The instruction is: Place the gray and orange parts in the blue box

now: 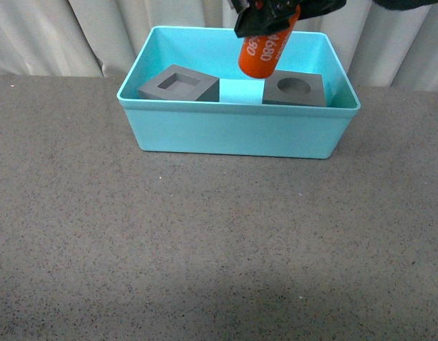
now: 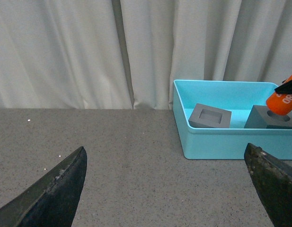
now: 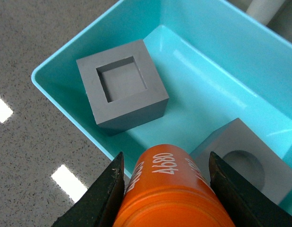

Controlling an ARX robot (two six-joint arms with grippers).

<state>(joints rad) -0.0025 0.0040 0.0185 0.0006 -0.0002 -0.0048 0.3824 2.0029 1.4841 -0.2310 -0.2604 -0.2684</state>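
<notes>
The turquoise box (image 1: pixel 233 135) stands at the back of the table. In it lie the gray cube with a square recess (image 1: pixel 179 84) on the left and the gray cube with a round recess (image 1: pixel 294 89) on the right. My right gripper (image 1: pixel 270 21) is shut on the orange cylinder (image 1: pixel 267 48) with white digits and holds it tilted above the box, over the gap between the cubes. The right wrist view shows the cylinder (image 3: pixel 169 194) between the fingers (image 3: pixel 105 194), above both cubes. My left gripper (image 2: pixel 167 189) is open and empty, well above the table left of the box (image 2: pixel 226 142).
The speckled gray tabletop (image 1: pixel 204 249) stretches in front of the box. Pale curtains (image 1: pixel 69 35) hang behind the table's far edge.
</notes>
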